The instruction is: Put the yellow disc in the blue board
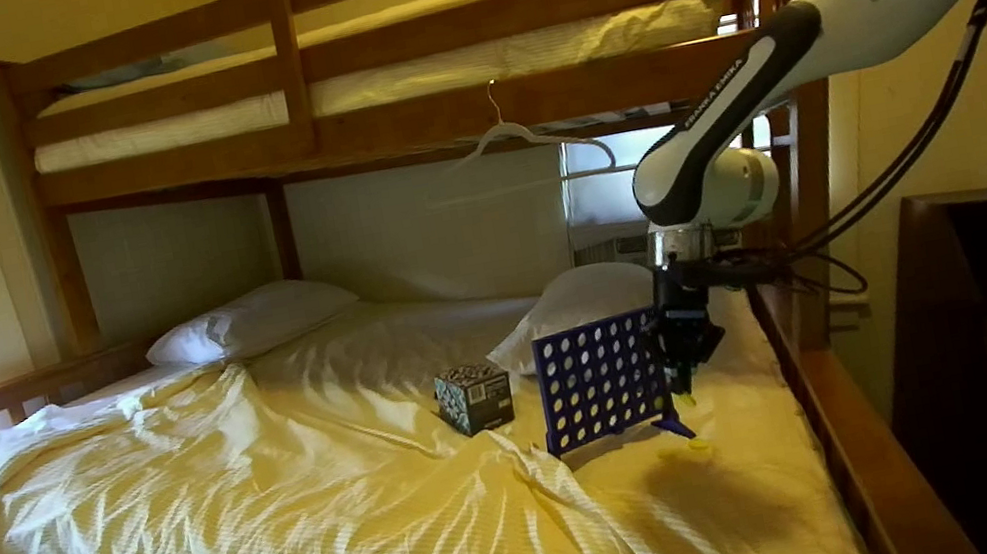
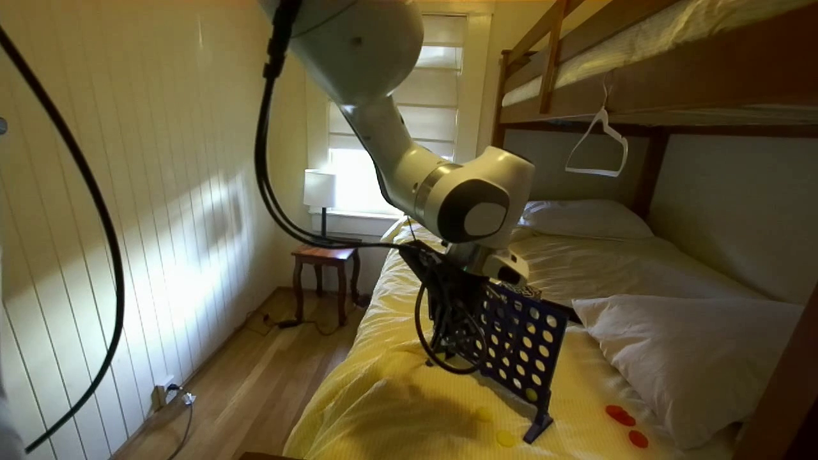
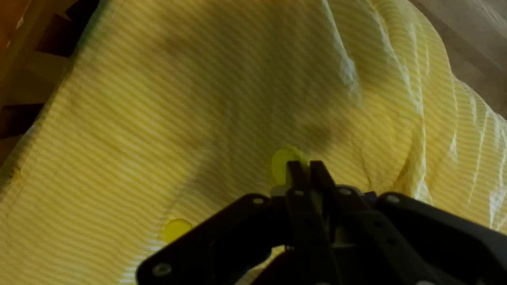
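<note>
Yellow disc point(image 1: 686, 401) tight in the gripper point(image 3: 305, 163), two yellow discs point(image 2: 505, 438) near one blue board point(image 1: 597, 381)

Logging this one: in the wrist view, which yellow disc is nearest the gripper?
The yellow disc right at the tips of the closed gripper, partly hidden by them. The lower-left disc lies on the bedspread, away from those tips.

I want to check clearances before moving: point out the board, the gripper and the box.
Board point(image 1: 597, 380): in an exterior view, on the blue face between holes.
Gripper point(image 3: 305, 163): in the wrist view, midway between its fingertips.
Box point(image 1: 481, 404): in an exterior view, on an upright side.
</note>
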